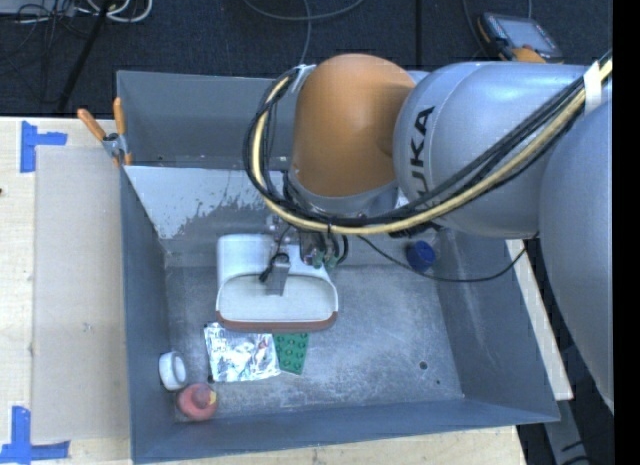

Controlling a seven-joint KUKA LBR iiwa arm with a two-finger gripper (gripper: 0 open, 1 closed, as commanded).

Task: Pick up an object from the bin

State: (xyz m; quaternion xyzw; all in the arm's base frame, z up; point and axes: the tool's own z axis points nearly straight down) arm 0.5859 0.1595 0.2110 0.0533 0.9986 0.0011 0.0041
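Above the white brown-rimmed dish [285, 303], the gripper [290, 271] is being held; jaw spacing cannot be told; rim alignment is being advised.

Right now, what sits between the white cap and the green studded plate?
In the camera view, a crinkled silver foil packet lies between the white cap and the green plate.
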